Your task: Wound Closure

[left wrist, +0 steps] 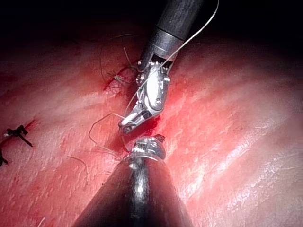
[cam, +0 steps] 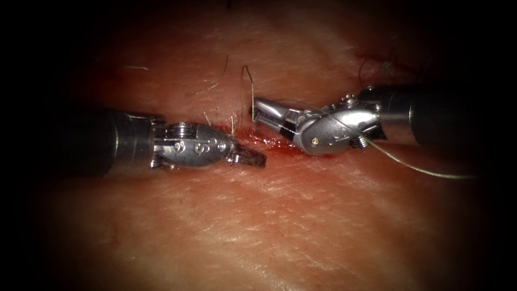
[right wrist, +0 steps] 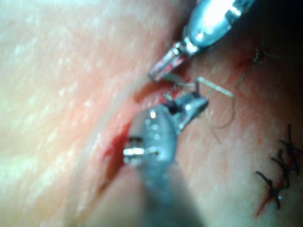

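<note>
At the middle of the tissue (cam: 258,226), along the cut (cam: 269,144), the right tool (cam: 257,108) has its fingers pinching the thread (cam: 251,89), fine, limp and slippery-looking. The left tool (cam: 257,159), fingers pressed together, holds nothing. From the left wrist, thread (left wrist: 199,29) trails over the right tool (left wrist: 127,122). From the right wrist, pale thread (right wrist: 218,89) loops beside its fingers (right wrist: 195,106). I can't make out the needle.

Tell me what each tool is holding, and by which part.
The right tool grips the thread with the tips of its fingers, where the strand rises above the cut. The left tool is shut and seems to hold nothing.
</note>
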### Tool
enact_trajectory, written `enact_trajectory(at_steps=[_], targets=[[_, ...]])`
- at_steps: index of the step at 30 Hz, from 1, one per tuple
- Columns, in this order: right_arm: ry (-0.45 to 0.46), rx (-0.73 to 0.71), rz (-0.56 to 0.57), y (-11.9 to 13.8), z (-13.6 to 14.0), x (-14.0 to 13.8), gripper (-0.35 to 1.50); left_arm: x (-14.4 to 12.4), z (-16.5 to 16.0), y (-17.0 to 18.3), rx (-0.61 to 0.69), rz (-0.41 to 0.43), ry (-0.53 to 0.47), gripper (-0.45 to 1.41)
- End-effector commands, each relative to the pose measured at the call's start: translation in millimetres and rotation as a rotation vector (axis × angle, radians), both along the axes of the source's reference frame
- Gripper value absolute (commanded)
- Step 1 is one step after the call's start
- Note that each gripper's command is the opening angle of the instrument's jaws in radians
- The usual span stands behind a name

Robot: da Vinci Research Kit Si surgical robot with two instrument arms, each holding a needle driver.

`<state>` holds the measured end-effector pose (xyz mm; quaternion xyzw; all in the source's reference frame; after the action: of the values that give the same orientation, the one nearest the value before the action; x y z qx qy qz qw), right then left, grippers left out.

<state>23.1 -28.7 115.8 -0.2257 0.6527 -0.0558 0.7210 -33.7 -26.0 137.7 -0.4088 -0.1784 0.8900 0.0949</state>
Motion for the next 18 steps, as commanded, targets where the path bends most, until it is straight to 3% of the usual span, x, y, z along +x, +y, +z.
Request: enact_trajectory(at_steps=[1, 18], targets=[[0.006, 0.012, -0.002, 0.0, 0.7, 0.7, -0.35, -0.6, 0.6, -0.5, 0.000, 0.011, 0.005, -0.23], [0.061, 0.172, -0.019, 1.3, 0.6, 0.8, -0.35, 0.8, 7.0, -2.8, -0.016, 0.042, 0.059, -0.23]])
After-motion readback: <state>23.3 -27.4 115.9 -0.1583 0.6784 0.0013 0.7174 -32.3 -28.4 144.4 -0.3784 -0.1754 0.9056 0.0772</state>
